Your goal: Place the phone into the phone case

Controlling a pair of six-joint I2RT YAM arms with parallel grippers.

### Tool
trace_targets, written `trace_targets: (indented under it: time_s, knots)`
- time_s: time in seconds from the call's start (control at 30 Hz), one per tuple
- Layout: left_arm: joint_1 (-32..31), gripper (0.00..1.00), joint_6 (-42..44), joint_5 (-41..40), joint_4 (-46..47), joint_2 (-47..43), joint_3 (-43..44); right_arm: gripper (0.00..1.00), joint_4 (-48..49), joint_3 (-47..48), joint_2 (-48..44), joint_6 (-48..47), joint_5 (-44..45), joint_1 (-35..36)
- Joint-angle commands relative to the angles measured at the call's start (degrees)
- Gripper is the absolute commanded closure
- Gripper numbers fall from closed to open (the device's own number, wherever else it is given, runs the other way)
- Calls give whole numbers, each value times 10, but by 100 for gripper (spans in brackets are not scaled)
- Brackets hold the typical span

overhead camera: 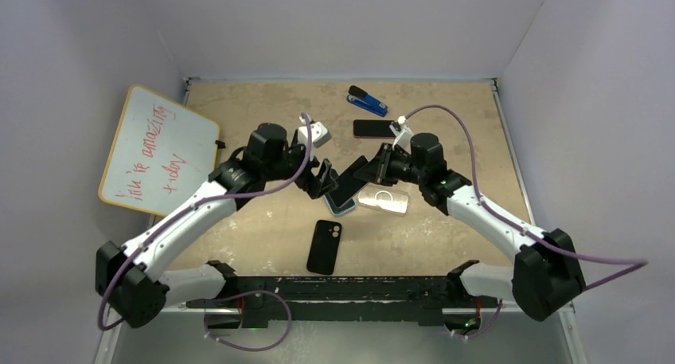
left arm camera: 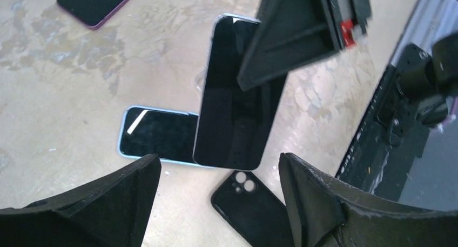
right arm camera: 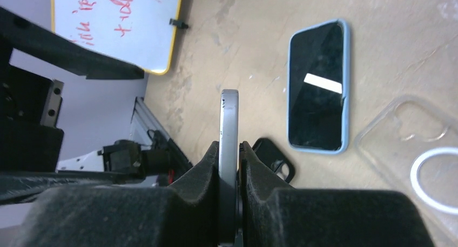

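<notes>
- Above the middle of the table [overhead camera: 239, 101], the phone [left arm camera: 235, 106] is off the surface, pinched by its front and back faces in my right gripper [right arm camera: 229, 144]. Its dark screen faces the left wrist camera.
- On the right wrist view, both pads [right arm camera: 202, 166] press flat on the phone's broad faces, so I read that grip as firm.
- My left gripper [left arm camera: 219, 163] is spread wide just short of the phone's lower end and touches nothing.
- Two empty cases lie below. A clear case [overhead camera: 384, 198] with a white ring sits just beside the right gripper, and a black case [overhead camera: 325, 246] sits nearer the arm bases.
- A second phone in a light-blue case [overhead camera: 342, 202] lies between them, already dressed, so I leave it alone.
- I judge the pick done and the insertion not yet begun. This looks like the carry, or a handover between the two arms.
- I cannot tell from here which empty case is meant.
- Next, the phone must be tipped from edge-on to flat, screen up, and squared over the chosen case's opening.
- The free left gripper will probably be needed to take the phone from the right one before that.
</notes>
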Motion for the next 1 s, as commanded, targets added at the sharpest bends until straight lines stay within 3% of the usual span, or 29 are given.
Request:
trace_targets:
  time_s: [0.0,0.2,0.63,0.97]
  knots:
    - [-36,16,56,-19,74,-76,-59,94,-57,-4,-70,41,-46,0]
    - [-58,17,69,14,57,-67,-65,93,-109,7,-103,63,-72,0]
    - [-160,12,49,-33,112,-4,-90,94,-69,-57,-137,147,-70,4]
    - [-166,11,53,-26,146,55,-88,95,-42,-64,-125,148,-91,9]
